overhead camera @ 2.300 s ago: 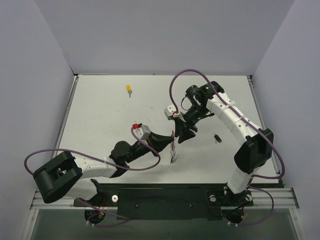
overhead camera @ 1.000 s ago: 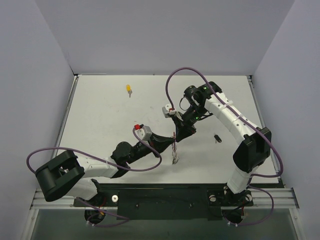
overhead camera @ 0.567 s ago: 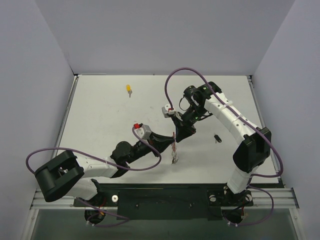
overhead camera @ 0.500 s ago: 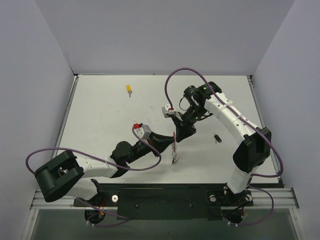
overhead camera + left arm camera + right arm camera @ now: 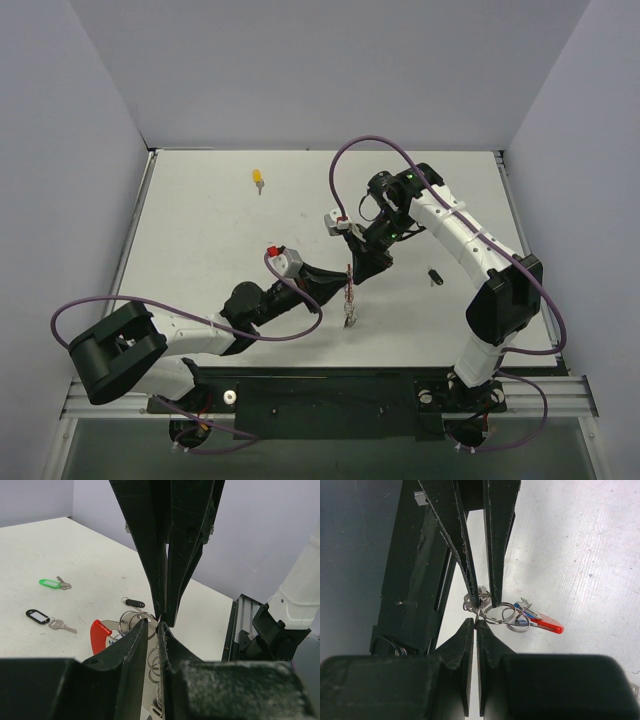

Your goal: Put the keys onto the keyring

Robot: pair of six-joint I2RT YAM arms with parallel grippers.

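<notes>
The two grippers meet tip to tip over the middle of the counter [image 5: 200, 250]. The left gripper [image 5: 152, 628] is open to a narrow slit around a silver coil of the keyring [image 5: 495, 615] (its red piece sits just beside the coils). The right gripper [image 5: 475, 626] is clenched, with its tips on the same bunch of coils. A yellow key [image 5: 259, 179] lies well apart toward the far edge, and a black key [image 5: 434, 275] lies near the right arm.
</notes>
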